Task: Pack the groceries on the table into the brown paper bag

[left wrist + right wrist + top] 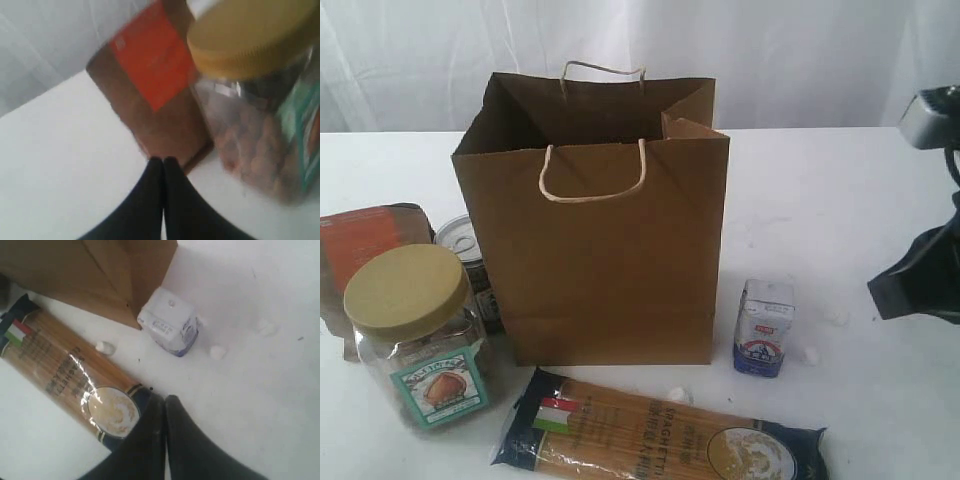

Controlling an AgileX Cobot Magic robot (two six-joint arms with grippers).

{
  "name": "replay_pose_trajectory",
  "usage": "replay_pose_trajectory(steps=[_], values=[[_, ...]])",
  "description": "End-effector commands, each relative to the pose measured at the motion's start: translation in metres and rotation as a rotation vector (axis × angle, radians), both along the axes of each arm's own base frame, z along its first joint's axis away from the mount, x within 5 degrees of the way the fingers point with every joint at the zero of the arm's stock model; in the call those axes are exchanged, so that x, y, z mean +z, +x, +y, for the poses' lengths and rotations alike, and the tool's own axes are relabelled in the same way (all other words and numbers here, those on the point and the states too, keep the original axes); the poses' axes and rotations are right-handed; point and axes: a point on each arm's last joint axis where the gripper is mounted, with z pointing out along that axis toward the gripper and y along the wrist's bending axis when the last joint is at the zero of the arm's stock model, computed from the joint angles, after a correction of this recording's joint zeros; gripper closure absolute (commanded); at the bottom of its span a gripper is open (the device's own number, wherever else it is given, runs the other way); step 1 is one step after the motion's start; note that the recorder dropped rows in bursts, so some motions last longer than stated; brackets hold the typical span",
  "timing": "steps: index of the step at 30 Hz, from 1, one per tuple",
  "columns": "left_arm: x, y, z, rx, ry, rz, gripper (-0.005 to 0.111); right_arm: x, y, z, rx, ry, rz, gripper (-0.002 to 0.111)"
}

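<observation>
Standing upright on the white counter (pixel 840 200), the tall brown paper bag (pixel 610 260) has a long spaghetti packet (pixel 650 440) in front; left fingers (pixel 145 205) and right fingers (pixel 150 440) press together, empty.

Matt kraft paper bag (pixel 610 260); glossy film spaghetti packet (pixel 660 435); clear plastic jar (pixel 420 340).
</observation>
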Motion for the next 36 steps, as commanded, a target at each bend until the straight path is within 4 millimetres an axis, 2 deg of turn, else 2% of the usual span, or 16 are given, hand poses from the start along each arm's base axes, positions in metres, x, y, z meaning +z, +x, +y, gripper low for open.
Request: replay_pose_trajectory(steps=[1, 5, 8, 11, 13, 16, 19, 21, 23, 25, 27, 28, 30, 31, 34, 36], values=[[0.036, -0.002, -0.008, -0.086, -0.552, -0.257, 0.107, -0.002, -0.004, -0.002, -0.002, -0.005, 0.03, 0.108], [0.06, -0.011, -0.01, -0.218, -0.859, -0.411, 0.107, -0.002, -0.002, -0.008, -0.058, -0.053, -0.002, 0.108], [0.066, -0.014, -0.01, -0.278, -1.004, -0.425, 0.107, 0.003, 0.0, -0.018, -0.123, -0.127, -0.139, 0.108], [0.064, -0.013, -0.009, -0.261, -1.031, -0.39, 0.107, 0.013, -0.002, -0.022, -0.175, -0.08, -0.434, 0.108], [0.062, -0.011, -0.006, -0.213, -1.025, -0.389, 0.107, 0.019, -0.011, -0.025, -0.205, -0.033, -0.598, 0.108], [0.068, -0.009, 0.003, -0.115, -1.019, -0.454, 0.107, 0.019, -0.028, -0.029, -0.223, -0.001, -0.704, 0.108], [0.097, -0.015, 0.019, -0.011, -1.153, -0.539, 0.107, 0.018, -0.048, -0.032, -0.226, 0.012, -0.757, 0.108], [0.126, -0.023, 0.027, 0.04, -1.046, -0.671, 0.107, 0.017, -0.057, -0.034, -0.223, 0.009, -0.773, 0.108], [0.165, -0.028, 0.029, 0.074, -0.883, -0.786, 0.107, 0.015, -0.064, -0.035, -0.219, 0.004, -0.774, 0.108], [0.201, -0.025, 0.026, 0.087, -0.736, -0.821, 0.107, 0.012, -0.065, -0.035, -0.218, 0.001, -0.766, 0.108], [0.231, -0.008, 0.015, 0.082, -0.516, -0.765, 0.107, 0.008, -0.065, -0.035, -0.217, -0.001, -0.756, 0.108], [0.247, 0.002, 0.005, 0.046, -0.346, -0.704, 0.107, 0.005, -0.064, -0.035, -0.217, -0.004, -0.747, 0.108], [0.26, 0.028, -0.016, -0.072, -0.177, -0.551, 0.107, 0.0, -0.062, -0.035, -0.216, -0.005, -0.73, 0.108], [0.264, 0.046, -0.03, -0.16, -0.171, -0.453, 0.107, -0.003, -0.062, -0.035, -0.215, -0.008, -0.72, 0.108], [0.255, 0.086, -0.06, -0.355, -0.1, -0.254, 0.107, -0.009, -0.061, -0.034, -0.217, -0.004, -0.695, 0.108], [0.241, 0.112, -0.07, -0.369, -0.103, -0.145, 0.107, -0.012, -0.062, -0.034, -0.212, -0.011, -0.668, 0.108]])
